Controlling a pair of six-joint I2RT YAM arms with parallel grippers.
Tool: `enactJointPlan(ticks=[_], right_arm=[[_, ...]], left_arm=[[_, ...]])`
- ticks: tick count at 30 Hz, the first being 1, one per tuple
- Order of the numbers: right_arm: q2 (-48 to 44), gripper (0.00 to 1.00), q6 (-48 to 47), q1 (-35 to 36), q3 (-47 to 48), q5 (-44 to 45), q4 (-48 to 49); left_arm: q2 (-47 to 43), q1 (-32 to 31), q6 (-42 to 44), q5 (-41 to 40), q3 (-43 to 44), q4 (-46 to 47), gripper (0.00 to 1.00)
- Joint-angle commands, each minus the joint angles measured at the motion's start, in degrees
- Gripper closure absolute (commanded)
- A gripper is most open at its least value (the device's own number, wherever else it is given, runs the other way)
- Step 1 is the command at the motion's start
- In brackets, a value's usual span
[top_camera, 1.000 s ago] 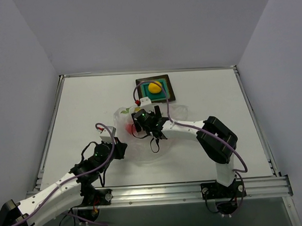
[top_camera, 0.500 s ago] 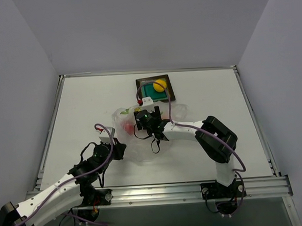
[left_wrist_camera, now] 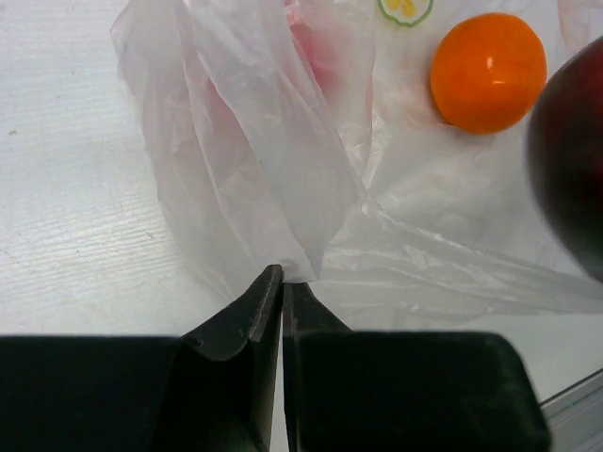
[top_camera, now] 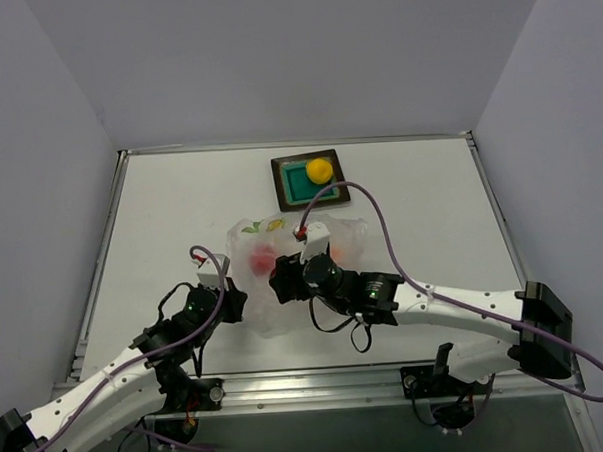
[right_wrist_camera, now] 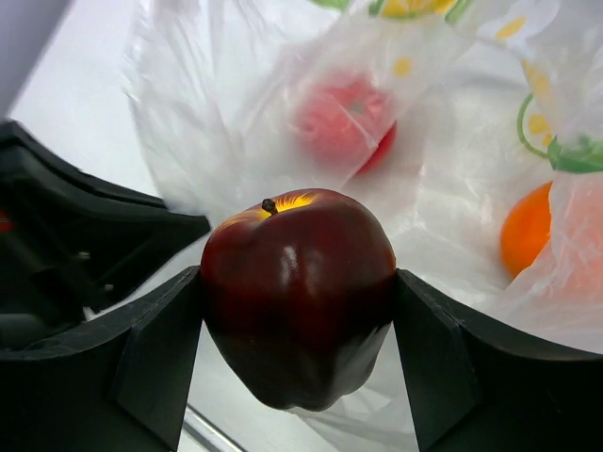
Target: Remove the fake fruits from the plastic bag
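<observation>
**Maroon fruit gripped above the bag; carry to the tray outstanding**

Observed: the right gripper (right_wrist_camera: 300, 301) is clamped on the maroon fruit (right_wrist_camera: 298, 282), one finger on each flank and the stalk uppermost. The fruit shows bare, with no film across it. The left gripper (left_wrist_camera: 282, 282) is pressed together on a fold of the plastic bag (left_wrist_camera: 283, 160) at the bag's near-left side, low to the counter (top_camera: 161, 212).

Location: the bag lies mid-counter, nearer the near edge. The red fruit (right_wrist_camera: 344, 122) sits under film inside it and the orange fruit (right_wrist_camera: 526, 240) lies toward its right side. The yellow fruit (top_camera: 320, 170) rests in the tray (top_camera: 296, 184), which stands by the middle of the far edge.

Assessment: the step in hand is the carry of the maroon fruit to the tray.

Recommendations:
- Keep the fruit raised while travelling toward the far edge, so no loose film trails with it.
- Maintain the left pinch; it anchors the bag against being dragged.
- Do not tighten on the glossy skin, as it may squirt sideways.
- Release low over bare tray floor beside the yellow fruit, since a round fruit will roll.
</observation>
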Motion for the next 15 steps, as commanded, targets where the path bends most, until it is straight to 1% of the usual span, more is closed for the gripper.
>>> enactJointPlan(ticks=[1,4,5,7,8,9,11,14,15], right_arm=[[-4.72,0.75,2.40,0.03,1.37,1.71,-1.09],[-4.38,0.76,-0.41,-1.81,5.32,-1.44,1.18],[-4.03,0.76,-1.02,-2.68,6.37,-5.98,1.98],[-2.62,0.79,-1.56,-5.85,8.93,-10.22,5.13],[-2.27,0.79,-1.30,-6.99,9.45,-14.07,6.81],[-1.39,0.79,-0.60,-9.26,10.42,-15.67,9.96],[0.01,0.79,-0.33,-11.21,11.82,-16.57,12.18],[4.67,0.79,-0.68,-15.95,16.65,-13.59,13.06],[7.81,0.79,-1.03,-17.27,17.97,-12.10,13.50]], left_arm=[[0.34,-0.49,1.52,2.92,3.57,-4.06,0.97],[2.00,-0.58,1.44,3.82,4.19,-6.17,0.98],[2.54,-0.66,1.26,4.08,4.63,-6.70,0.98],[3.42,-0.93,1.43,4.34,4.89,-6.53,0.98],[3.68,-1.28,1.61,4.52,4.81,-6.09,0.98],[4.21,-1.45,1.70,4.61,4.81,-5.13,0.98],[5.17,-1.81,2.13,4.96,4.89,-4.07,0.98],[7.28,-2.25,3.19,5.49,5.33,-2.93,0.98],[7.64,-2.60,3.89,5.66,5.68,-2.92,0.97]])
